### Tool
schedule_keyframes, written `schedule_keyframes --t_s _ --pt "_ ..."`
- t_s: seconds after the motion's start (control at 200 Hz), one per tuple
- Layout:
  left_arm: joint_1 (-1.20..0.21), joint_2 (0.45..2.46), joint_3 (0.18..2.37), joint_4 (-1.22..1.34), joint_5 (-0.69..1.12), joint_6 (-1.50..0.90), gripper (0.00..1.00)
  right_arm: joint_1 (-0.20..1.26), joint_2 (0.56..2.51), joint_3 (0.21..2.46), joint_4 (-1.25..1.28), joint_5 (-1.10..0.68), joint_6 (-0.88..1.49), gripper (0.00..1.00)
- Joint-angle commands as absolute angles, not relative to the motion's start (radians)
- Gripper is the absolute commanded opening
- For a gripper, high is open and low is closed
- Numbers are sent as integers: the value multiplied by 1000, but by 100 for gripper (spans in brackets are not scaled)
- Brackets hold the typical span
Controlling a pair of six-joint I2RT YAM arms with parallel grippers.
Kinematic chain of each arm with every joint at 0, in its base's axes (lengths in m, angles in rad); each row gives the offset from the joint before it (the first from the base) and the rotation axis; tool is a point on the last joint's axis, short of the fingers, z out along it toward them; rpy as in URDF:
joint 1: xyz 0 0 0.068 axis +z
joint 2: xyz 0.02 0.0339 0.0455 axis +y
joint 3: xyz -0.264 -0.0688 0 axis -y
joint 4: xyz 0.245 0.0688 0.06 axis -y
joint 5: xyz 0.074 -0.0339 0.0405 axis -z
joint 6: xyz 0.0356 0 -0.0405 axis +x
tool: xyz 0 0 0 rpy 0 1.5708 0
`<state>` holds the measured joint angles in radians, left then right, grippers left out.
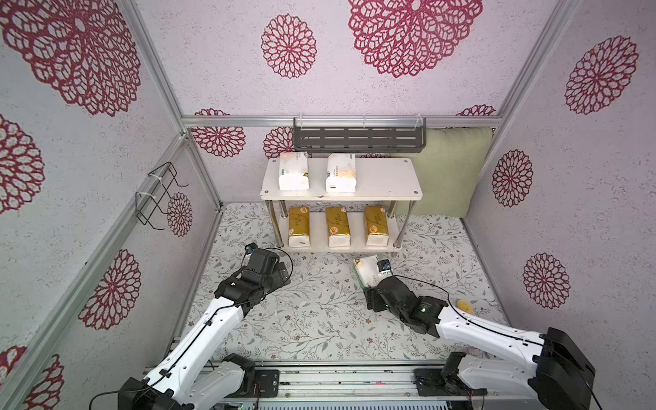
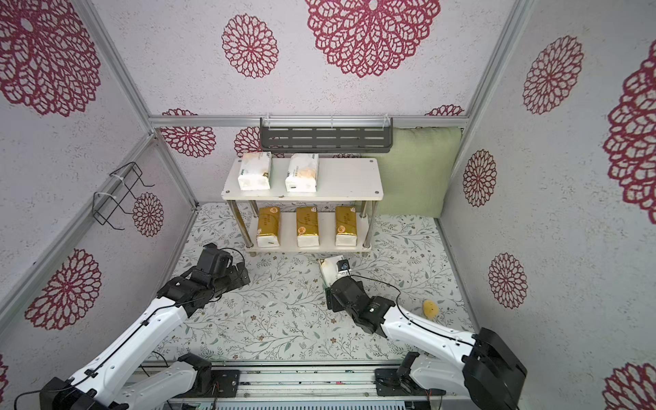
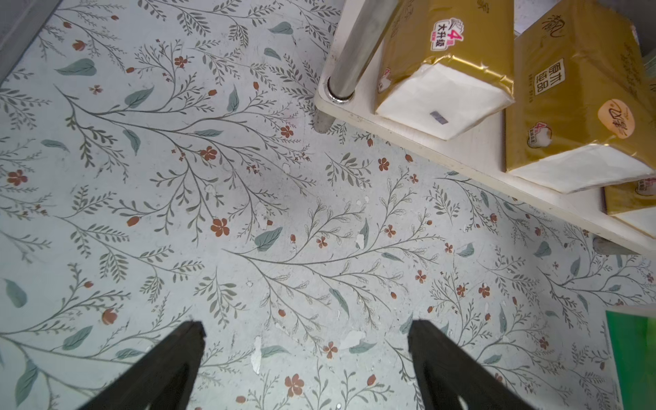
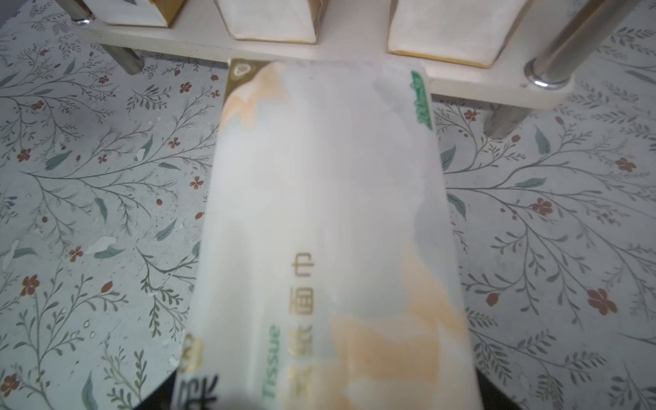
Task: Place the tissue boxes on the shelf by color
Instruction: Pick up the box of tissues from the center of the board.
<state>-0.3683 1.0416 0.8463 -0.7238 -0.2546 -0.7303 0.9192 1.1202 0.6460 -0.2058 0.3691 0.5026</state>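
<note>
Right claw (image 4: 326, 394) straddles 1 white tissue pack (image 4: 319, 195), grip unclear; left claw (image 3: 307, 324) gapes empty. Loose hold risks a drop before the shelf (image 1: 387, 177).

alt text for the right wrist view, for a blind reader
A white tissue pack with pale orange print fills the centre, near end at the right gripper, far end by the shelf, over floral covering. Ends of three more packs sit on its lower board.

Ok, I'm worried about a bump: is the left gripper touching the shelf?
Apart. The left wrist view shows the left gripper open over the flowered mat, with a clear stretch of mat between it and the shelf.
</note>
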Motion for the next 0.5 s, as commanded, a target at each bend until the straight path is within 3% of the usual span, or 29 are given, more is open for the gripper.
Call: schedule_keyframes --t_s 0.0,0.265,0.495 --pt "-360 1054 881 -709 -252 -715 97 916 1065 719 -354 348 452 77" --pt "-360 1061 894 -715 -260 -711 97 909 935 878 -550 388 412 76" --pt "-359 1068 910 -720 -258 -707 97 897 951 1103 -674 496 350 76"
